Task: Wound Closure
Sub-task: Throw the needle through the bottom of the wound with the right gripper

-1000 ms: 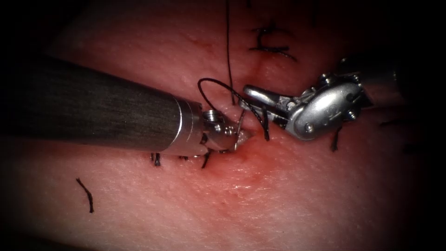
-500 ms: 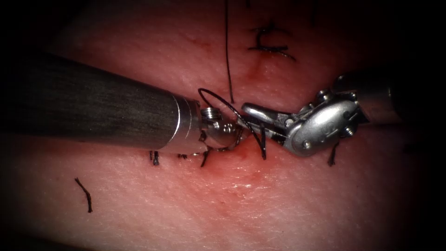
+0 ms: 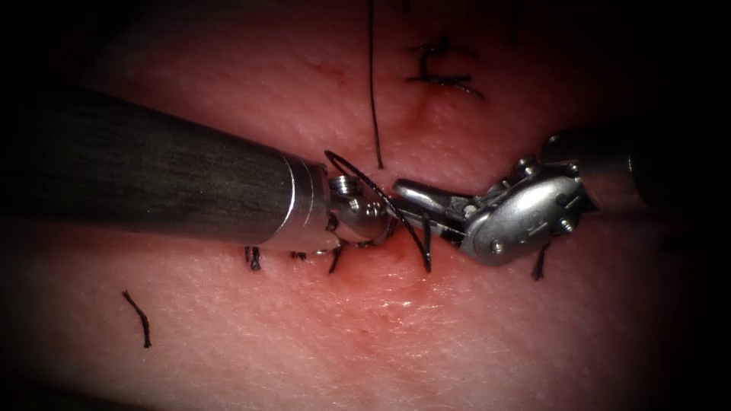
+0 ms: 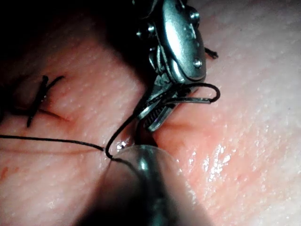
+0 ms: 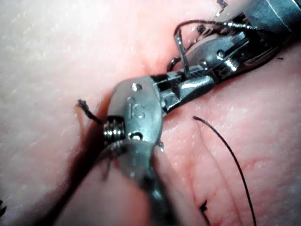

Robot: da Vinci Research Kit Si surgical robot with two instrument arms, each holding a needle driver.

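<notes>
Centrally in the endoscope view, my left fingers [image 3: 381, 219] and my right fingers [image 3: 403, 190] meet tip to tip over the tissue [image 3: 457, 327], just above a patch of red fluid [image 3: 403, 268]. The thread [image 3: 372, 91] hangs down from the upper edge. Near the tips it forms a dark loop that arches over my left wrist joint and crosses my right fingers, touching them. I cannot tell whether either pair of fingers is released or clenched, or what it grasps, and I cannot tell where the needle lies. A finished stitch [image 3: 442, 76] sits on the tissue well above the tools. A loose cut end [image 3: 141, 320] lies far to the left, well apart from them.

Next, in the left wrist view, my right fingers [image 4: 153, 117] point toward my own blurred left tip [image 4: 141, 157], almost touching it. The thread [image 4: 47, 139] runs across the tissue [image 4: 244, 141] to that tip and curls upward. A narrow loop [image 4: 214, 92] of it passes around my right fingers. The finished stitch [image 4: 40, 99] lies off to one side.

Finally, in the right wrist view, my right fingers [image 5: 202, 82] reach under my left tool [image 5: 235, 47], and a strand crosses over them. A free length of thread [image 5: 230, 150] curves over the tissue [image 5: 56, 56] beside my wrist. A short cut end [image 5: 84, 108] lies on the other side of it.
</notes>
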